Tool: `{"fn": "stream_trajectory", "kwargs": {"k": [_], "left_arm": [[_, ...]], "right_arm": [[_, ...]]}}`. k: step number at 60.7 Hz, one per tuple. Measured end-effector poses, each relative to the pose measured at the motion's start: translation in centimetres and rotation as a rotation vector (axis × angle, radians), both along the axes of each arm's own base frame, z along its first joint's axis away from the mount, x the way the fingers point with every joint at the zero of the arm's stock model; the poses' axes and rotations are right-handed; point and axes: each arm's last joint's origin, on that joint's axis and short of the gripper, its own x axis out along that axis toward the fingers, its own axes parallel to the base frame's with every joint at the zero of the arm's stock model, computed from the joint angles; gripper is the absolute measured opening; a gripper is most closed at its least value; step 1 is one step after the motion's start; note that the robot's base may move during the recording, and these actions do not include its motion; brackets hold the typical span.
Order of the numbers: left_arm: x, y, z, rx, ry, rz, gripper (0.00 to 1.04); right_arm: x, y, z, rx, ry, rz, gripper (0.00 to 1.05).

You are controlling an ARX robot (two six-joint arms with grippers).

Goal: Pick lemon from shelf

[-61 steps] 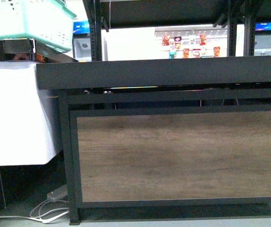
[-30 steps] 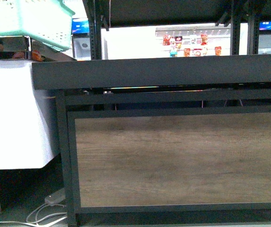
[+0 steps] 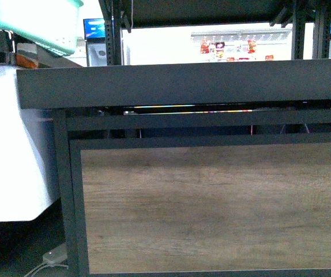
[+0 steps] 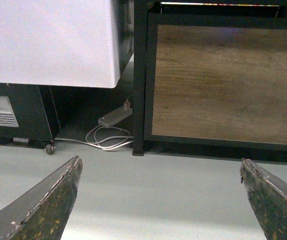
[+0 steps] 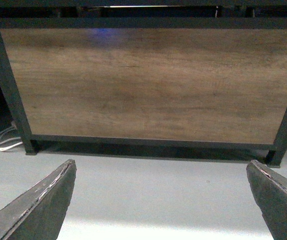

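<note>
While no lemon shows in any view, you are at the approach step. The shelf (image 3: 183,83) fills the front view, and its dark flat tray shows you only its matte front lip, so whatever lies on top is hidden. The fruit is presumably up there, but you cannot confirm it. Below that lip sits the shelf's brown wood-look panel (image 3: 211,208), smooth and grained, boxed in by square black metal framing. Both arms hang low before the shelf, facing the panel over pale grey floor (image 4: 158,210). Your left gripper (image 4: 159,165) has its jaws spread wide with nothing between them, and its dark wedge-shaped fingertips (image 4: 58,200) are scuffed and pitted with yellowish wear. Your right gripper (image 5: 162,165) is likewise spread and empty. Beside the shelf's end post stands a glossy white cabinet (image 3: 10,144) with a mint perforated basket (image 3: 33,23) above it. A white power strip (image 4: 114,118) with looped cable lies by the shelf's foot. Next, I judge, you must raise an arm above the tray lip to bring the fruit into sight before choosing a grasp.
</note>
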Motion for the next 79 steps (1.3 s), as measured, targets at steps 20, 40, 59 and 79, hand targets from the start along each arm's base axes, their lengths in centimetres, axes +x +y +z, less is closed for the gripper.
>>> {"fn": "stream_trajectory", "kwargs": {"k": [20, 40, 59, 79], "left_arm": [[0.0, 0.0, 0.0, 0.0, 0.0, 0.0, 0.97], [0.0, 0.0, 0.0, 0.0, 0.0, 0.0, 0.97], [0.0, 0.0, 0.0, 0.0, 0.0, 0.0, 0.97], [0.0, 0.0, 0.0, 0.0, 0.0, 0.0, 0.97]], "right_arm": [[0.0, 0.0, 0.0, 0.0, 0.0, 0.001, 1.02], [0.0, 0.0, 0.0, 0.0, 0.0, 0.0, 1.02], [0.0, 0.01, 0.01, 0.0, 0.0, 0.002, 1.02], [0.0, 0.0, 0.0, 0.0, 0.0, 0.0, 1.02]]}}
